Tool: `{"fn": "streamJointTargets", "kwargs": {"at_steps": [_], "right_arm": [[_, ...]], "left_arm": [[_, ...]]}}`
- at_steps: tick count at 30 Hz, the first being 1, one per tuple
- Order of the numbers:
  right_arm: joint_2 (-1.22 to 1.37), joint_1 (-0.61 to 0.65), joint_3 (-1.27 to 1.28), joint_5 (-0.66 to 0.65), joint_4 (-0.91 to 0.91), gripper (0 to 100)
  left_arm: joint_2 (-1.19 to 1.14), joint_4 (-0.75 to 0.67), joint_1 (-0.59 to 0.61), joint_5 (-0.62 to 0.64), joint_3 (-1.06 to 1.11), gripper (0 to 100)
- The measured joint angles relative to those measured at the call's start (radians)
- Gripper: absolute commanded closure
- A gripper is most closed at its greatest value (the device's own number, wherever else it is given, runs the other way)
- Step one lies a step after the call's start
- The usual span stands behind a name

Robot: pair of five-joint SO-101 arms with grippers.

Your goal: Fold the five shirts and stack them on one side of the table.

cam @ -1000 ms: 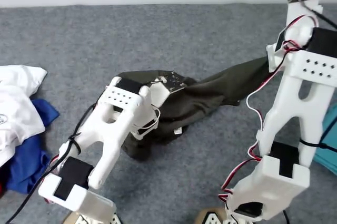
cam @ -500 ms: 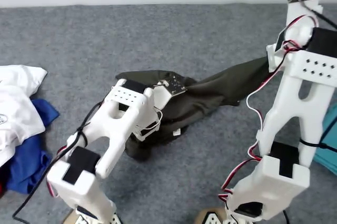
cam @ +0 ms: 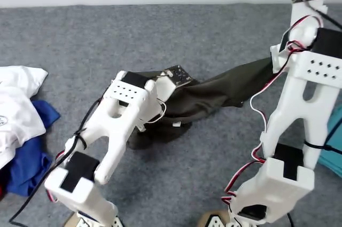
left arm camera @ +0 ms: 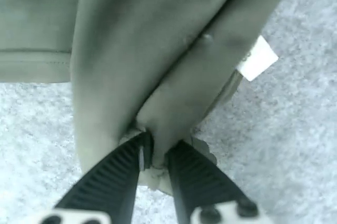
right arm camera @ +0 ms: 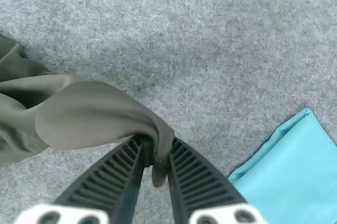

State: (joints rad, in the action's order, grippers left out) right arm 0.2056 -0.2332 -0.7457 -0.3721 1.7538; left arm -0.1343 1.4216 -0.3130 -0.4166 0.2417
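The left gripper (left arm camera: 155, 147) is shown pressed together on a fold of the olive shirt (left arm camera: 158, 50), with cloth pinched between its two ribbed black jaws. A small white label (left arm camera: 256, 59) is seen on the fabric just beyond the pinch. The right gripper (right arm camera: 156, 150) is likewise closed on a bunched edge of the same garment.

In the high view, the olive shirt is held between the two arms. It runs as a crumpled band from the centre of the grey table (cam: 160, 34) out toward 2 o'clock, where the far end is lifted. The middle sags and part of it is draped on the surface. At 9 o'clock a white shirt (cam: 16, 104) is heaped over a blue shirt (cam: 26, 163), both unfolded. At 4 o'clock the corner of a teal shirt (right arm camera: 295, 166) is laid flat near the right arm.

The step in hand is judged to be spreading the olive shirt before any fold is made, so the task appears to be at an early stage. Next, the two pinched points would need to be drawn apart until the cloth is taut, then lowered together so it is laid flat and unwrinkled.
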Motion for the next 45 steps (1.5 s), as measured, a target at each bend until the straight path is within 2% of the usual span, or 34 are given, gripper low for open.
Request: {"fn": "streamJointTargets", "kwargs": {"at_steps": [5, 8, 29, 37, 45], "right_arm": [[0.000, 0.000, 0.000, 0.000, 0.000, 98.8], [0.000, 0.000, 0.000, 0.000, 0.000, 98.8], [0.000, 0.000, 0.000, 0.000, 0.000, 98.8], [0.000, 0.000, 0.000, 0.000, 0.000, 98.8], [0.000, 0.000, 0.000, 0.000, 0.000, 98.8]], "left_arm": [[0.002, 0.006, 0.000, 0.000, 0.000, 89], [-0.034, 0.006, 0.000, 0.000, 0.000, 86], [-0.003, 0.006, 0.000, 0.000, -0.003, 86], [0.008, 0.006, 0.078, 0.000, -0.003, 86], [0.008, 0.006, 0.075, 0.000, -0.003, 89]]}}
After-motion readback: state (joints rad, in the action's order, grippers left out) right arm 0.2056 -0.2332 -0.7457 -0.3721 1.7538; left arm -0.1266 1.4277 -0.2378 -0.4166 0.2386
